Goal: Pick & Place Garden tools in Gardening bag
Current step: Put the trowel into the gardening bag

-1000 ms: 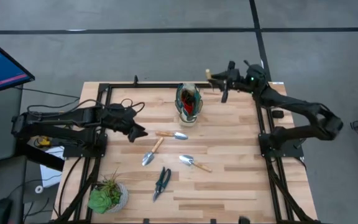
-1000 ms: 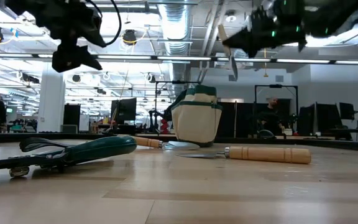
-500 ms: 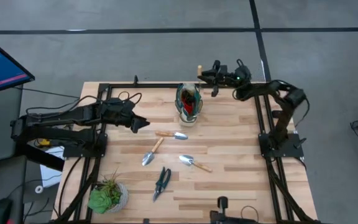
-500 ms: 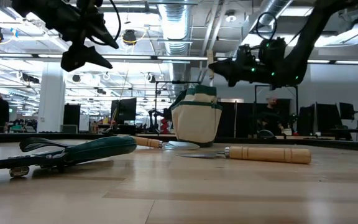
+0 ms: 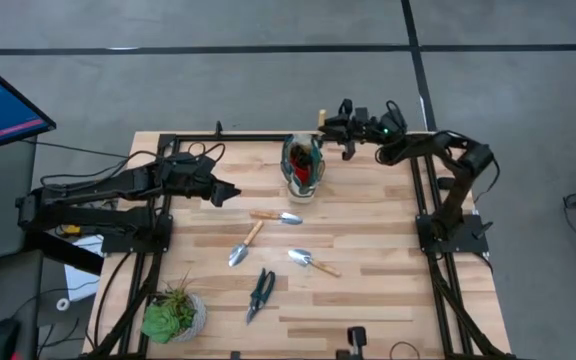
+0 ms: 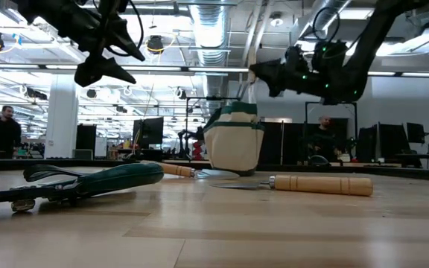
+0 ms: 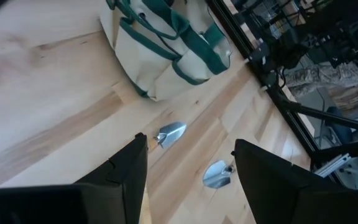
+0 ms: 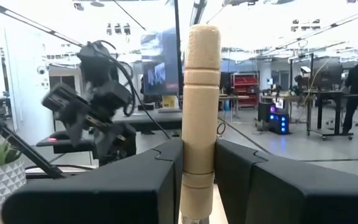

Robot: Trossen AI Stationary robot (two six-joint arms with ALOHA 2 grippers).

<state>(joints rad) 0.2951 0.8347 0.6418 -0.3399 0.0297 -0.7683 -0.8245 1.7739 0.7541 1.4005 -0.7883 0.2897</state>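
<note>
The green-and-cream gardening bag (image 5: 303,165) stands upright on the table at the far middle, with red and dark things in its open mouth. My right gripper (image 5: 336,125) is just right of the bag, above the table, shut on a wooden-handled tool (image 8: 199,106) whose head is hidden. My left gripper (image 5: 225,192) hovers open and empty left of the bag and shows in the left wrist view (image 7: 191,180). Three silver-headed tools (image 5: 276,216) (image 5: 245,243) (image 5: 313,262) and dark-handled shears (image 5: 260,293) lie flat on the table. My right gripper pinches the tool's light wooden handle (image 8: 194,168) between its two fingers (image 8: 166,177), on the lower half near the metal ferrule. The handle's rounded free end (image 8: 202,34) stands out past the fingers. The tool is lifted clear of the table.
A potted green plant (image 5: 175,315) stands at the near left corner. Black frame rails (image 5: 423,190) run along the table's sides. Bare wood lies at the near right. People stand in the room behind (image 6: 4,128).
My right gripper has moved a little left and down toward the bag with the tool and turned, its arm folding in; it now sits beside the bag's mouth. My left gripper has gone a little toward the far edge, staying open.
</note>
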